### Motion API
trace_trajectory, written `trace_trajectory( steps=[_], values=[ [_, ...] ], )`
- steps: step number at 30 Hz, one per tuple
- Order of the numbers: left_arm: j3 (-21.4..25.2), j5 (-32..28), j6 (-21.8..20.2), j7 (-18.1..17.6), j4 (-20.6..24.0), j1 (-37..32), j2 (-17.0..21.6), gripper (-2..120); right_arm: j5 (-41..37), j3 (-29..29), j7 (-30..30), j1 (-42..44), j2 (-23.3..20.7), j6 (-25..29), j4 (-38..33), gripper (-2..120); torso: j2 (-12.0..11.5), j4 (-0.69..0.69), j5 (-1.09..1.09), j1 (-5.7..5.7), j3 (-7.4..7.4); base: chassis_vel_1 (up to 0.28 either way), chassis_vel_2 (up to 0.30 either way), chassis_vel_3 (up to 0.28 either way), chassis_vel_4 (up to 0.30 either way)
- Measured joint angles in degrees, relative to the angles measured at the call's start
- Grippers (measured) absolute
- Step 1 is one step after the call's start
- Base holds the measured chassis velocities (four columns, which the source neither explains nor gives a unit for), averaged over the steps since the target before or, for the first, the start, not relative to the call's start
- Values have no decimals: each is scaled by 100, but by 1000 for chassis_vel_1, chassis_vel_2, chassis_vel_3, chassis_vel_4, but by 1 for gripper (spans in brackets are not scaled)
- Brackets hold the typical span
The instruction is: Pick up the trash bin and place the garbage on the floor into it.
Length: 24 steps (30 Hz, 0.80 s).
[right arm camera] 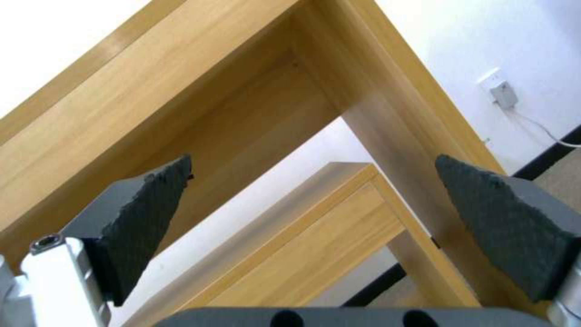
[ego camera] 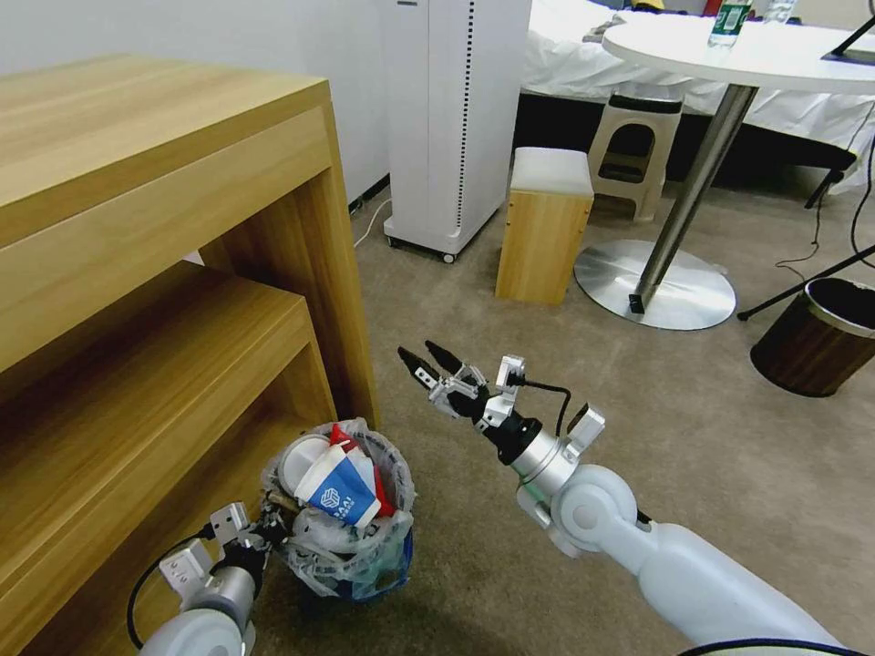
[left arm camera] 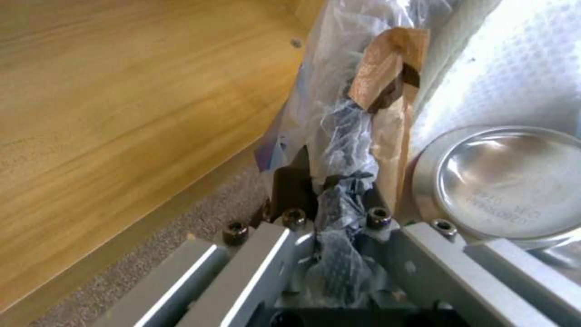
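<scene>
Two grippers on record: entries run from the robot's left to its right.
Wooden shelf unit (ego camera: 164,273): tall stepped piece along the left; the bin stands at the foot of its front corner post.
Left gripper (ego camera: 272,521): low at the bottom left, clamped on the near rim of the trash bin; in the left wrist view its fingers (left arm camera: 290,181) pinch the crinkled bag liner and the rim between them.
Trash bin (ego camera: 351,547): small, round, bag-lined, blue low down, just beside the shelf post; whether its base rests on the floor or hangs just clear cannot be told.
Garbage (ego camera: 339,487): heaped above the rim (blue-white cup uppermost, red wrapper, something white beneath); a can end (left arm camera: 508,181) and a brown scrap show in the left wrist view.
Floor (ego camera: 547,565): beige carpet, no loose litter visible on it.
Right gripper (ego camera: 430,362): raised mid-air to the right of the bin, well apart from it, jaws spread wide and empty, aimed at the shelf.
Step in hand: by appearance the late stage, bin held and filled.
Next move calls for: a check for any remaining litter, keeping the bin upright so the heap does not spill.
</scene>
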<state>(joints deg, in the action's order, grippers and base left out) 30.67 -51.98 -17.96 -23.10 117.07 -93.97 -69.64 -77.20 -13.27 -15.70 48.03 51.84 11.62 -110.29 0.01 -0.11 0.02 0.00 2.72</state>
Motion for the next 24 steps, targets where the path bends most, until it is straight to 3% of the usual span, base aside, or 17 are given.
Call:
trace_trajectory(
  steps=[10,21,24],
  values=[
    [-11,59,34,1,61,-38,-53,3,104,1,-15,51,32,68,90,100,-1,-2,-8,0,2,0,0,0,0],
    [20,183,51,69,145,-54,-127,39,191,-16,-30,115,72,121,129,100,-2,-3,-9,0,3,0,0,0,0],
    [45,228,90,77,186,-59,-148,55,215,-20,-30,128,89,140,137,100,-2,-2,-8,0,3,0,0,0,0]
  ],
)
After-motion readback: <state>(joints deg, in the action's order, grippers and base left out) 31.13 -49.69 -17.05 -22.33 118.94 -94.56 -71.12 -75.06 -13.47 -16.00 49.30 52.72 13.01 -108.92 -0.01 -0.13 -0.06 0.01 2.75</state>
